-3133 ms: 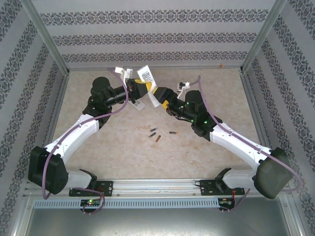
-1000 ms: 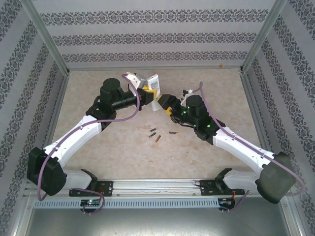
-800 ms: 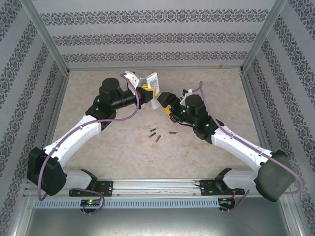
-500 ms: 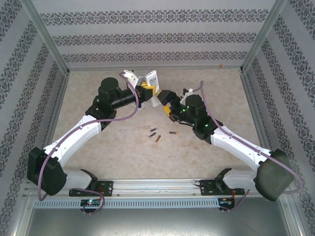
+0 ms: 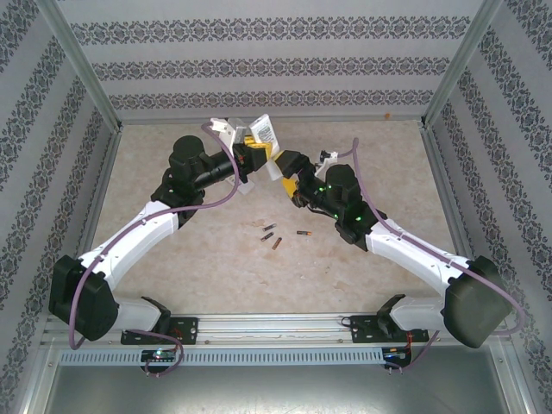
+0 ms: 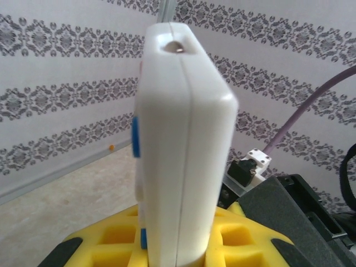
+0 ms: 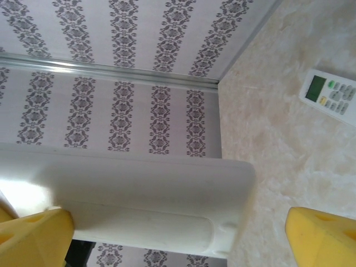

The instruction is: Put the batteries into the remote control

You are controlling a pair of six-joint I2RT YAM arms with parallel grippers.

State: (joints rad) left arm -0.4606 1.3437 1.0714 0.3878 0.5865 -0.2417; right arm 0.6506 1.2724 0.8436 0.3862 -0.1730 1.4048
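A white remote control point(image 5: 264, 132) is held up above the table, tilted, with my left gripper point(image 5: 254, 150) shut on its lower end. In the left wrist view the remote control point(image 6: 183, 150) stands edge-on, clamped between the yellow pads point(image 6: 105, 239) of my left gripper point(image 6: 178, 247). My right gripper point(image 5: 281, 165) is right beside it, open. The remote control's back point(image 7: 139, 206) with its battery cover runs across the right gripper point(image 7: 178, 233), resting near the left yellow finger point(image 7: 33, 236) and apart from the other one. Four batteries point(image 5: 276, 236) lie loose on the table.
A second white remote point(image 7: 331, 97) with a green screen and buttons lies flat on the beige table point(image 5: 207, 250). Patterned walls point(image 5: 276, 65) with metal posts enclose the back and both sides. Both arms meet over the far middle of the table.
Both grippers have moved only slightly with the remote control between them. The right gripper's jaws have spread wider. The batteries have not moved.
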